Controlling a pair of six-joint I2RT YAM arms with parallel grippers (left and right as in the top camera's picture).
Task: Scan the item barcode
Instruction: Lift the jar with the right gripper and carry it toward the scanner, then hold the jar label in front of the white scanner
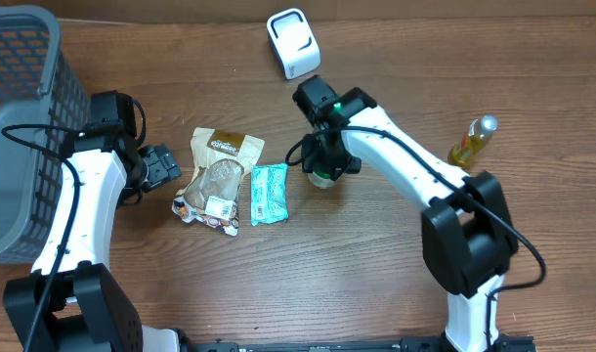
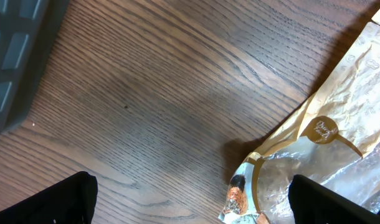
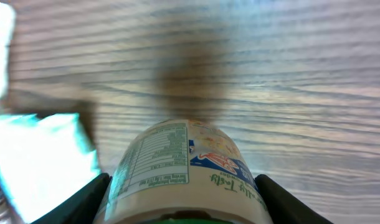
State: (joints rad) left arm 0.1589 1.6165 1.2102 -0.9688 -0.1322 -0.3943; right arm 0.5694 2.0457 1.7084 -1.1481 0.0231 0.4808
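A small white tub [image 1: 322,177] with a green lid and a printed label is held up off the wooden table beside a teal packet [image 1: 270,193]. My right gripper [image 1: 324,168] reaches down over it. In the right wrist view both black fingers [image 3: 93,196] press against the sides of the tub [image 3: 184,165], with the right gripper [image 3: 185,194] shut around it. The label shows a nutrition table and blue print; no barcode shows on this side. My left gripper [image 1: 166,166] stands open at the left edge of a brown snack bag [image 1: 220,176], holding nothing.
A white scanner [image 1: 293,42] stands at the back middle. A grey basket [image 1: 20,117] fills the far left. A yellow bottle [image 1: 472,142] stands at the right. In the left wrist view the snack bag [image 2: 339,137] lies right of the left gripper [image 2: 196,202].
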